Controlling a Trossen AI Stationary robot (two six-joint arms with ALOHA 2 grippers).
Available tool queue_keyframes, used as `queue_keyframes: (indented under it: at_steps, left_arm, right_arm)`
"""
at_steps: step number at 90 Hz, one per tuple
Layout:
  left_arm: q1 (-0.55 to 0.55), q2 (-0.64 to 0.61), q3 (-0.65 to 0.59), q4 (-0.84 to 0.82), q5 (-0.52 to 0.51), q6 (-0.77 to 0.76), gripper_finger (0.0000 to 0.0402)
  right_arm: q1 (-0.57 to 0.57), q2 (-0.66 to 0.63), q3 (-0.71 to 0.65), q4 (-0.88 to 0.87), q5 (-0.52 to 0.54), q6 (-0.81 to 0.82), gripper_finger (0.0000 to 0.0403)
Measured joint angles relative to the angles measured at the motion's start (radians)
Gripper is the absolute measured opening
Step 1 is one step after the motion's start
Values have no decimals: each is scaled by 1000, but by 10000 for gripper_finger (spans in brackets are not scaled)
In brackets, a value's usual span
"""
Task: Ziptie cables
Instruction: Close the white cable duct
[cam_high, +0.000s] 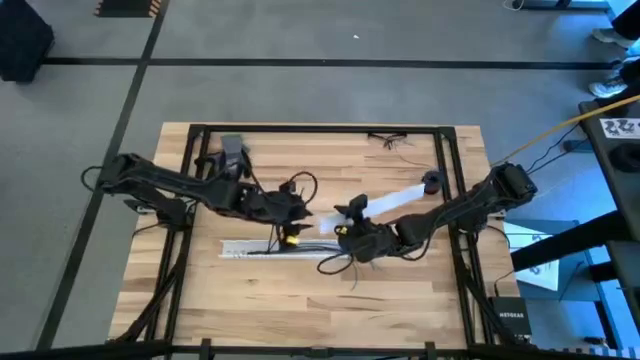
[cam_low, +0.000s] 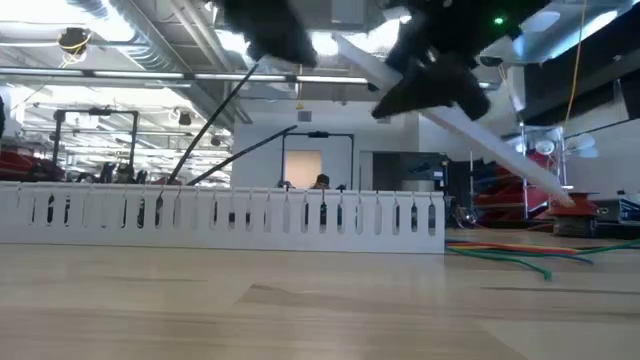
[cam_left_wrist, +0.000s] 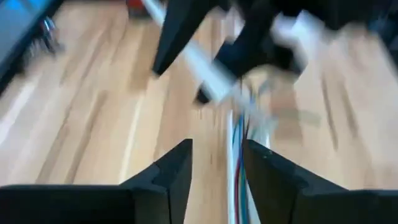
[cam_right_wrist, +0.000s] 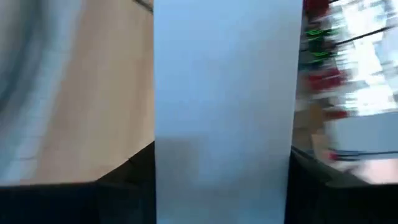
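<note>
Cables (cam_left_wrist: 239, 163) are lying in a thin bunch on the wooden table (cam_high: 400, 300), right in front of the left gripper (cam_left_wrist: 217, 163). In the left wrist view they are showing as red, white and bluish strands running straight out between that gripper's two dark fingers (cam_left_wrist: 173, 174). Those fingers are standing apart with a gap between them, and they are not pinching anything. From above, the left gripper (cam_high: 300, 213) is sitting near the middle of the table, just over a long white slotted strip (cam_high: 275, 247) that is lying flat on the wood. In the low view this slotted strip (cam_low: 225, 215) is looking like a little white fence standing on the table. The right gripper (cam_high: 347, 224) is just beside the left one, and it is squeezing a flat white strip (cam_high: 398, 196) that is sticking up and away at a slant. In the right wrist view that flat white strip (cam_right_wrist: 227, 106) is filling the space between the dark fingers (cam_right_wrist: 134, 168). A few loose green and orange wires (cam_low: 520, 258) are lying on the wood off to one side.
</note>
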Motion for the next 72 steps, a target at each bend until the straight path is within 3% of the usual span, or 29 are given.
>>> queue_keyframes:
  at_steps: [18, 38, 52, 72]
  left_arm:
    - [-43, 36, -53, 26, 2, 8, 139]
    - [-58, 87, -114, 274, 0, 40, 139]
    - [-58, 126, -114, 408, 1, 78, 139]
    - [-51, 203, -114, 503, 1, 109, 139]
  right_arm:
    - [-9, 0, 73, -291, -256, 341, 214]
    - [-22, 12, 97, -330, -471, 487, 214]
    - [-37, 60, 96, -311, -529, 504, 214]
    - [-49, 102, 96, -283, -531, 482, 214]
